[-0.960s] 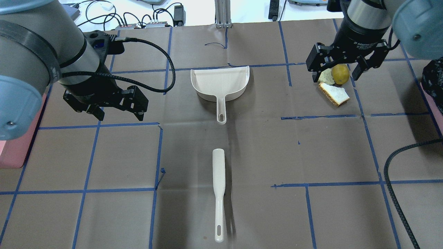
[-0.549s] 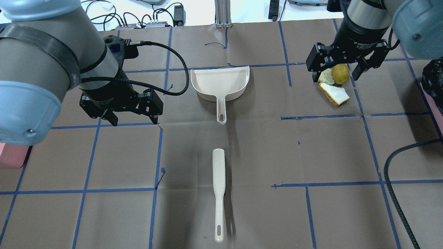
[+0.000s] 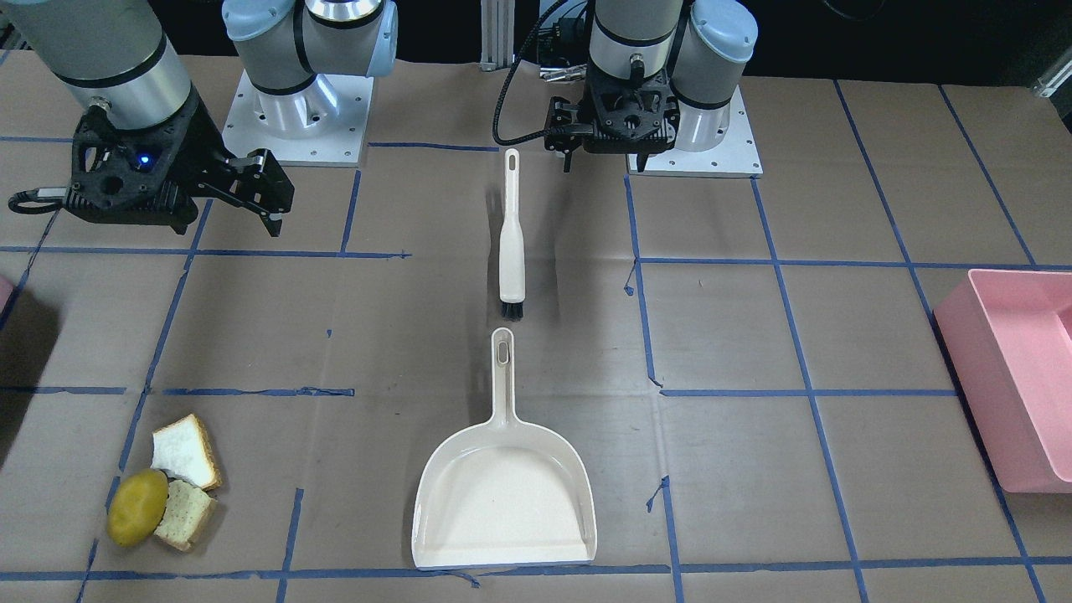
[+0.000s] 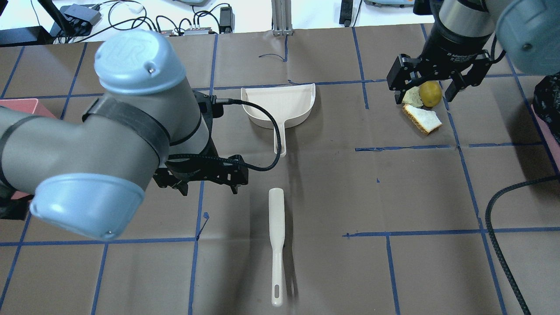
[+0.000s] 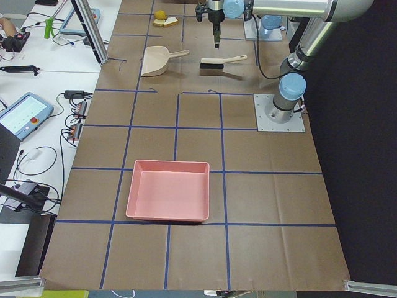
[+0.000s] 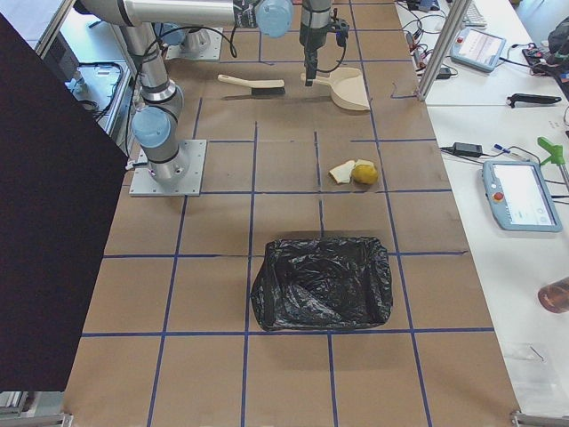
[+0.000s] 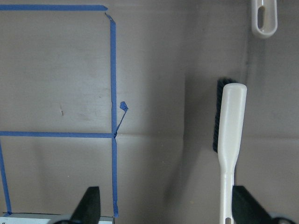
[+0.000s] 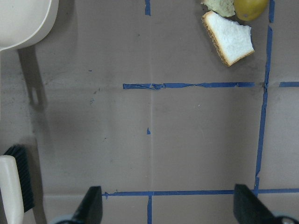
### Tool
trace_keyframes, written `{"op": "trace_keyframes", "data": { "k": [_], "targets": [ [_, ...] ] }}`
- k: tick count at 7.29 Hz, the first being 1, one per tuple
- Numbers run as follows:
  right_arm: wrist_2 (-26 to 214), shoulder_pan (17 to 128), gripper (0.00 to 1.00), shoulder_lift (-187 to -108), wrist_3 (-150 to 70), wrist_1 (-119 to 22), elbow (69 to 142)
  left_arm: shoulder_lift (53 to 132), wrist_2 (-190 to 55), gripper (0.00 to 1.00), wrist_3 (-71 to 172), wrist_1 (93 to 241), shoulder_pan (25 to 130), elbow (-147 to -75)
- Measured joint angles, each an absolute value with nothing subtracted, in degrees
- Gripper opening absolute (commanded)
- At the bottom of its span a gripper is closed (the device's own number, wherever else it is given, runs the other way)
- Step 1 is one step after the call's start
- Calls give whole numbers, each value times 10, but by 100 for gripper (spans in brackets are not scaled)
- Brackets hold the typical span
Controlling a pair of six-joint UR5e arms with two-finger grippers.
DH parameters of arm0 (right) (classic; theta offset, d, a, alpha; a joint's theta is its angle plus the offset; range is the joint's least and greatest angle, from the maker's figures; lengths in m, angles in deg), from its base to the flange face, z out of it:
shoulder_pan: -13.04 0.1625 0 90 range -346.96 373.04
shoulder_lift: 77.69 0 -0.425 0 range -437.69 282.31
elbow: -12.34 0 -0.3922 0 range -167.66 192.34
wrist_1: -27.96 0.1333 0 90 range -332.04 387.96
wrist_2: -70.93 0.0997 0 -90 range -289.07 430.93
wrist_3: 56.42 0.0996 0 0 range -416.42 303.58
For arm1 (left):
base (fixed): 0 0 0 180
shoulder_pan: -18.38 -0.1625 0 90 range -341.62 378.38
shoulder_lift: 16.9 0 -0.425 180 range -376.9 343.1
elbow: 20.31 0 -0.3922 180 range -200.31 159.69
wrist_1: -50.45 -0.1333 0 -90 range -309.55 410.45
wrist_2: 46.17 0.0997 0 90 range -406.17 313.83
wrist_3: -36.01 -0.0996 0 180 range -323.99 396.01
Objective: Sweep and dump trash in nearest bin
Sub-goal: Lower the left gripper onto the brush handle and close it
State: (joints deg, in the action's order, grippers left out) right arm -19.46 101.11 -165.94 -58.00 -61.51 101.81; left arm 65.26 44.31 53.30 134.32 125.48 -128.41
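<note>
**Left gripper lines up on the brush; trash waits far right**

Closest to the robot lies the brush (image 4: 276, 227), with its handle end toward the base and its bristled head pointing away at the dustpan. The left gripper (image 4: 208, 189) hovers over the table (image 4: 350, 197) just left of that head, jaws apart and empty. The step in hand looks like picking up the brush.

In the left wrist view the handle runs straight up the frame. It sits close inside the right-hand finger (image 7: 247, 207) rather than centred, so a small shift right before descending would serve well. The jaws span across the handle's width, so no wrist turn seems needed. Closing on the slim handle rather than the wider head should give the surer hold. An off-centre descent risks a finger landing on the brush or nudging it aside.

Just beyond stands the dustpan (image 4: 280, 105), with its handle toward the brush and its mouth facing far.

At the far right the trash sits bunched together: two bread slices (image 4: 423, 117) and a yellow-green fruit (image 4: 430, 92). The right gripper (image 4: 423, 98) hangs high above that area, jaws wide and holding nothing. The nearest bin (image 6: 322, 249), lined with a black bag, stands at the table's right end. A pink tub (image 5: 167, 214) lies well apart at the left end.
</note>
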Motion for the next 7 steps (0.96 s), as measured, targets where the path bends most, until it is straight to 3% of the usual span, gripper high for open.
{"op": "trace_keyframes", "data": {
  "k": [7],
  "targets": [
    [-194,1011,100,-1659,-580,-615,1018,662,461,99,712,1039,1396,-1495]
  ]
}}
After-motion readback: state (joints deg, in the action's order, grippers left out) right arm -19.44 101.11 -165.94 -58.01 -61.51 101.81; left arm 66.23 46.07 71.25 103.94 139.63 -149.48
